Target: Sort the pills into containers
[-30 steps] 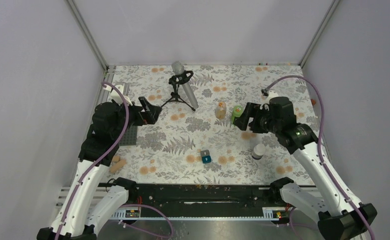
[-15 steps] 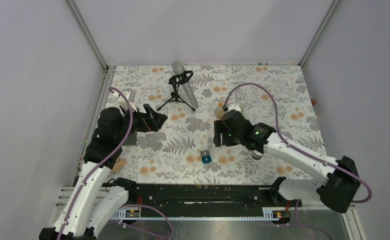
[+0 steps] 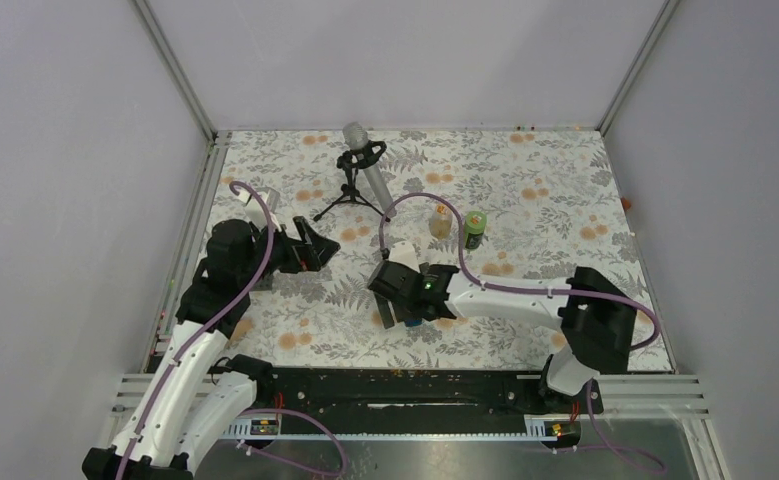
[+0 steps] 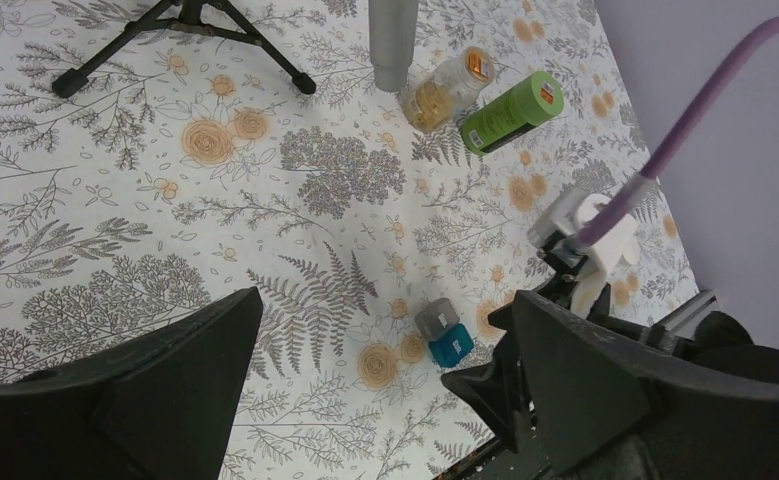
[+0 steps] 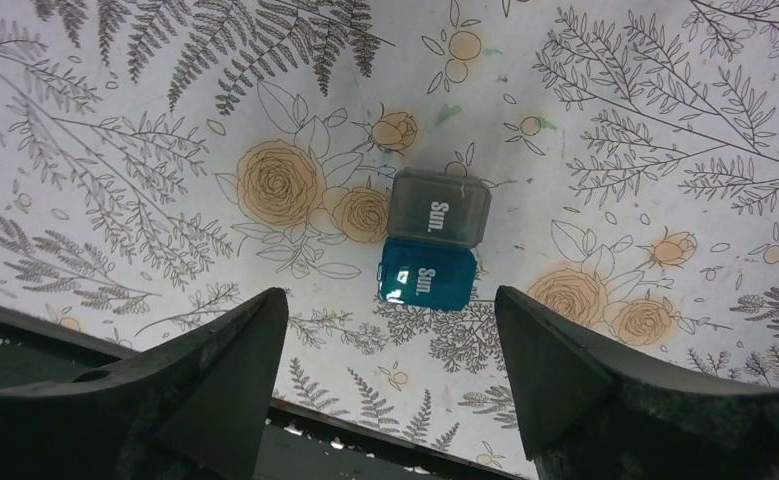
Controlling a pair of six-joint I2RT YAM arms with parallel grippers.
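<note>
Two small pill boxes marked "Sun." lie side by side on the flowered mat: a grey one (image 5: 438, 205) and a teal one (image 5: 428, 275). My right gripper (image 5: 390, 295) is open and empty, hovering just above and in front of them. In the top view it (image 3: 393, 310) covers most of the boxes. My left gripper (image 3: 317, 247) is open and empty at the left; its wrist view shows the grey box (image 4: 436, 320) and the teal box (image 4: 452, 345) far ahead. A clear bottle of orange pills (image 3: 441, 222) and a green bottle (image 3: 475, 228) stand behind.
A microphone on a black tripod (image 3: 365, 170) stands at the back centre. Orange pieces (image 3: 233, 325) lie near the left edge. The black front rail (image 3: 405, 385) runs close below the boxes. The bottles also show in the left wrist view (image 4: 448, 88), (image 4: 512, 110).
My right arm has swung left and forward, from beside the bottles to over the pill boxes. My left gripper has shifted a little to the right. Both stay open.
</note>
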